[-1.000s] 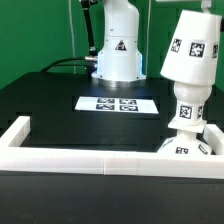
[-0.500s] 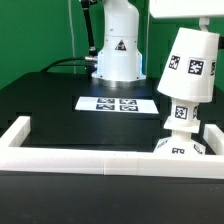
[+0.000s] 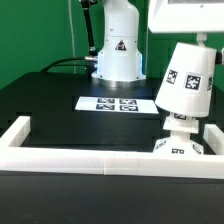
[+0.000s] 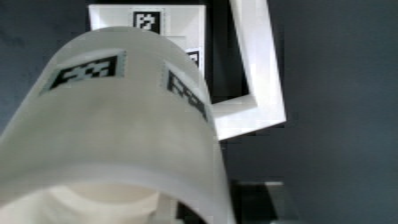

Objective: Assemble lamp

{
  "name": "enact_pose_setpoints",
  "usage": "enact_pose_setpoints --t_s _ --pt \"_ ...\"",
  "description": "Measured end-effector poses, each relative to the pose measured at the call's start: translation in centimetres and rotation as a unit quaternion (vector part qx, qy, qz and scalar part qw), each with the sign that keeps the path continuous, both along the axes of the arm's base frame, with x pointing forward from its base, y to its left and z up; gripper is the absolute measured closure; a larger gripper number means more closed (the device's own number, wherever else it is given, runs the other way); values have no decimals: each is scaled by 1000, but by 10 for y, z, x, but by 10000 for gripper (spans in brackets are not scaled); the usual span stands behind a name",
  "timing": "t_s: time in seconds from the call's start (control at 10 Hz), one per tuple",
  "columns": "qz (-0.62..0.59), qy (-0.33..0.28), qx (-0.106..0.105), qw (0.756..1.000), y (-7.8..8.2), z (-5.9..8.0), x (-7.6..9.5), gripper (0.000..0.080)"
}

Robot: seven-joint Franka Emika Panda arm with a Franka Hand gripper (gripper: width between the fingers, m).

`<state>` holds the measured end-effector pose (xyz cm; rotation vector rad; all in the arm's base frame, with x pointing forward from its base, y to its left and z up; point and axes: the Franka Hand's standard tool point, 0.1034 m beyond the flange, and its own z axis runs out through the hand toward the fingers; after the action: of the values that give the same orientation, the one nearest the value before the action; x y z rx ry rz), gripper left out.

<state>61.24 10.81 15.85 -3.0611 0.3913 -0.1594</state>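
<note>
The step in hand, as I judge it, is to put the shade (image 3: 186,80) over the bulb piece (image 3: 181,119) that stands on the base (image 3: 178,147). The shade hangs at the exterior view's right, near the front wall of the white frame (image 3: 60,158). It is tilted, its upper end leaning to the right, and its lower rim is at the bulb piece or just above it; I cannot tell if they touch.

To do this step well, the shade should first be brought upright, so that its axis is in line with the bulb piece. Then it should go straight down, slowly, without a push to the side, because the base is small and may slide or tip. The release should come only when the shade sits level.

The gripper is only partly seen. In the wrist view the shade (image 4: 125,130) fills the left half of the picture and the fingers show at the bottom, on either side of its wall, so I judge that they are pressed on it and carry the shade.

Count: one shade, one bulb piece, one base, one marker board (image 3: 116,103) lying flat further back, one robot pedestal (image 3: 118,50) behind it, and one white frame along the table (image 3: 40,110) edge.
</note>
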Motion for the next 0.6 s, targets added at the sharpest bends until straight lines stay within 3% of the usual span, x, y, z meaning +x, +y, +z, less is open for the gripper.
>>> enact_pose_setpoints --t_s 0.2,0.5,0.6 --pt "1 3 -3 1000 0 -10 -1 755" --pt "0 4 -3 1000 0 -11 -2 755" --pt "1 4 -3 1000 0 -10 -2 641"
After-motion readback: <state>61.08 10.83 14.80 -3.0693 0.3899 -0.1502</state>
